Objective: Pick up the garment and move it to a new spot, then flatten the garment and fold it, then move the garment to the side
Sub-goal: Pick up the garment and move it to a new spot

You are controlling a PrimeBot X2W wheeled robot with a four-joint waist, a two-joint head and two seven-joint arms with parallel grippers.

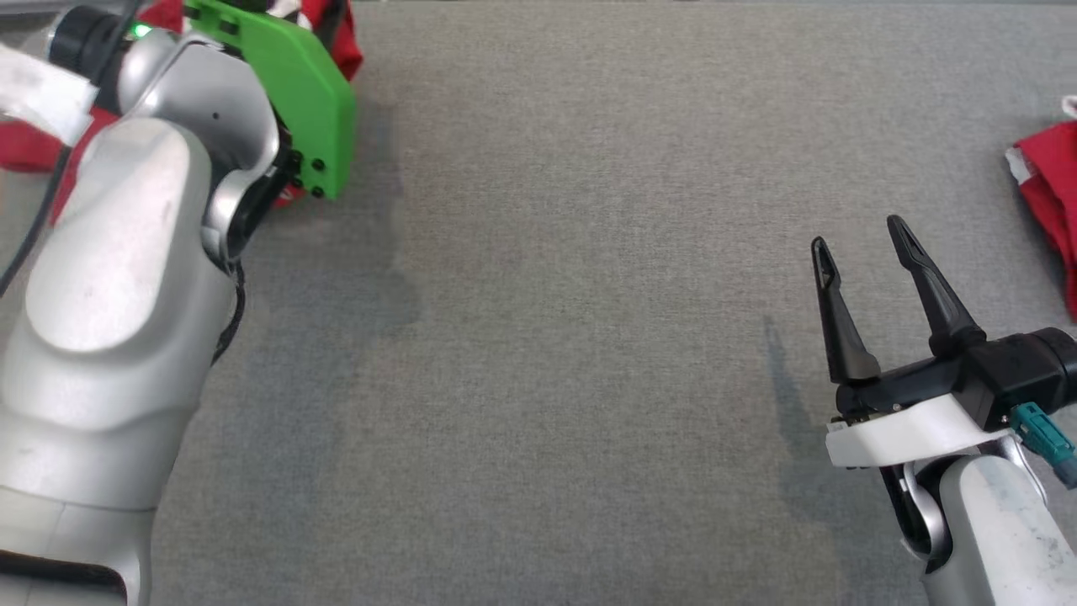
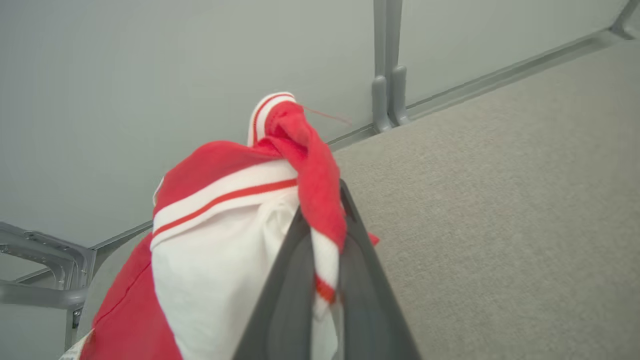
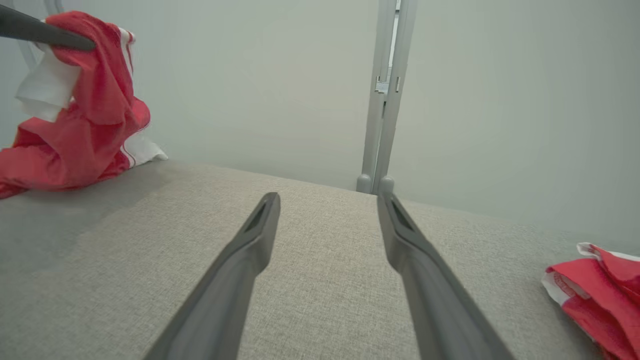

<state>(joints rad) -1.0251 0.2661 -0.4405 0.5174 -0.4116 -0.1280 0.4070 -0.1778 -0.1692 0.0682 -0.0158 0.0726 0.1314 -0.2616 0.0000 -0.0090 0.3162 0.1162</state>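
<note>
At the far left of the grey surface [image 1: 547, 337]: left pincer [image 2: 322, 210] clenched on a bunched fold of the red-and-white garment [image 2: 225, 240], its lower part resting down. Soft, light and limp, so likely to sag; a hem edge should hold better. Right pincer [image 1: 858, 234] spread, empty.

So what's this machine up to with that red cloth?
It is a two-armed robot handling clothes. Its left gripper is shut on a red and white garment, bunched up and lifted at the far left of the grey table, with the lower folds resting on the surface. The right gripper hovers open and empty over the table's right side. A second garment, also red, lies at the right edge, untouched. Flattening and folding have not yet begun.
</note>
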